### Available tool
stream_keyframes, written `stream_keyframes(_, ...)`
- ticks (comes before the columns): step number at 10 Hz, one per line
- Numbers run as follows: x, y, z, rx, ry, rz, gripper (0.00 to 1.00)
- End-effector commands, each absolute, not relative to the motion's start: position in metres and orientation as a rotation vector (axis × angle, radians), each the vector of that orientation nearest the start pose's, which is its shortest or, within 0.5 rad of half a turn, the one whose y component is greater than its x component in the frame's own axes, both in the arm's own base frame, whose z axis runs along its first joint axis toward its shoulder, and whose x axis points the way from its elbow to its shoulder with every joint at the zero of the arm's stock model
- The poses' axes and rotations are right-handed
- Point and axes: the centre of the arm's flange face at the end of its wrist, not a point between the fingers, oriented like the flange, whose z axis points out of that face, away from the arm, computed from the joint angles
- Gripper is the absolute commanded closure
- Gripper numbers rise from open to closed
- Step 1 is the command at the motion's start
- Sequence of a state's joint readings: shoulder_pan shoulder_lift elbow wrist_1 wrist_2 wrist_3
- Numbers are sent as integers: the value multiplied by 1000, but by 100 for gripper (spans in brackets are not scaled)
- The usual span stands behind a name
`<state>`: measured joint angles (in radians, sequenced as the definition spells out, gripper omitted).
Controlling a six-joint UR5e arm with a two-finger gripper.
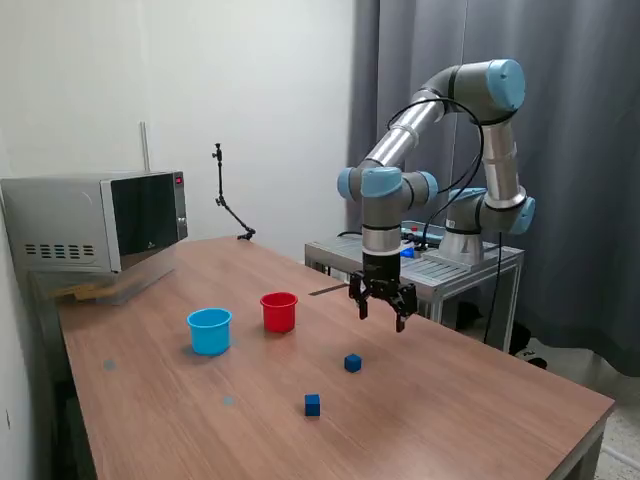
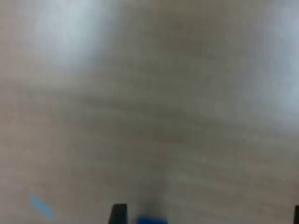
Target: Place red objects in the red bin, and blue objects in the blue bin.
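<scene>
Gripper (image 1: pixel 381 303) hangs above the wooden table (image 1: pixel 480 400), fingers pointing down and spread apart, nothing between them. Red cup (image 1: pixel 279 311) and light-blue cup (image 1: pixel 209 330) stand upright near each other mid-table, blue one toward the exterior view's left, not touching. Two dark blue cubes on the tabletop: one (image 1: pixel 352 363) below the gripper and slightly to the exterior view's left of it, the other (image 1: pixel 313 404) nearer the camera, the two apart from each other and well clear of both cups. No red cubes visible on the table; can't see into the cups from this angle. Wrist view is heavily blurred: wood grain, a dark fingertip (image 2: pixel 118 214) at the picture's edge, and a blue patch (image 2: pixel 152 219) next to it, probably one of the blue cubes but too smeared to say. Microwave (image 1: pixel 95 222) sits at the table's far corner on the exterior view's left.
</scene>
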<state>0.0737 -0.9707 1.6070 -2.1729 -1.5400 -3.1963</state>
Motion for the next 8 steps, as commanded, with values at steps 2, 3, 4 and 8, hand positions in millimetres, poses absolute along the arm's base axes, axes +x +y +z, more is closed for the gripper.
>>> stream_keyframes(2, -660, -187, 140, -2373, 2070, -60, 0)
stream_keyframes(3, -661, -183, 127, -2355, 2068, -81, 0)
stream_keyframes(4, -660, -182, 118, -2348, 2062, -95, 0)
stream_keyframes(8, -666, -174, 110, -2339, 2083, -85, 0)
